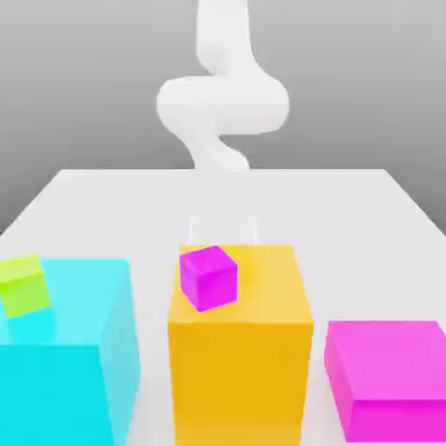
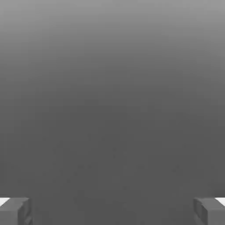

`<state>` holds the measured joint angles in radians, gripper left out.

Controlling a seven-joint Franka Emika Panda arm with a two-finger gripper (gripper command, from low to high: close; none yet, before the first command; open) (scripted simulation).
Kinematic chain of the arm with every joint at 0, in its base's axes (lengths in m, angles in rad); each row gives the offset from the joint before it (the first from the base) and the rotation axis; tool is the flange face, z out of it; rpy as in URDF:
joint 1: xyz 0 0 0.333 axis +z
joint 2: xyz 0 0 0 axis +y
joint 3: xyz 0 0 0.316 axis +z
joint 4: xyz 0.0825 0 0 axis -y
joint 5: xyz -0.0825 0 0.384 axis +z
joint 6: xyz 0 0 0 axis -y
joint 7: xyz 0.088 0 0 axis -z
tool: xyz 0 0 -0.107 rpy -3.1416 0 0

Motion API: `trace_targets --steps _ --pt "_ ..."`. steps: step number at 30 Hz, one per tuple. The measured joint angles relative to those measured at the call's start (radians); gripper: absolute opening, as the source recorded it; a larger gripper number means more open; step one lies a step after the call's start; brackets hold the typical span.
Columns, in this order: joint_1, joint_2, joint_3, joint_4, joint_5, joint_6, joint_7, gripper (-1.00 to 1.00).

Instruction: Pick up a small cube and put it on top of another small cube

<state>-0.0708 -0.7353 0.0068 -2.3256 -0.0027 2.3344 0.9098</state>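
Pale desk [image 1: 348, 209] under a grey backdrop. At the exterior view's left, the lime cube [image 1: 26, 286] sits on the cyan block [image 1: 87, 296], by its top's left edge. Next, the magenta cube [image 1: 209, 279] lies near the orange block's [image 1: 239, 375] top-left corner; out of this view the fingers stand spread, seemingly empty. Further right rests the magenta slab [image 1: 392, 357]. The pick seems still ahead: next, carry the open fingers over the lime cube, square up, then lower.

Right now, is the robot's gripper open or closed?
Open: in the hand view, the gripper's two fingers stand wide apart at opposite edges, with nothing held between them.
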Motion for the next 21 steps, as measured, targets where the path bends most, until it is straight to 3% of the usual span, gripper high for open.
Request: trace_targets --steps 21 --pt "-0.511 0.544 -0.028 -0.215 -0.052 0.288 0.943 0.0"
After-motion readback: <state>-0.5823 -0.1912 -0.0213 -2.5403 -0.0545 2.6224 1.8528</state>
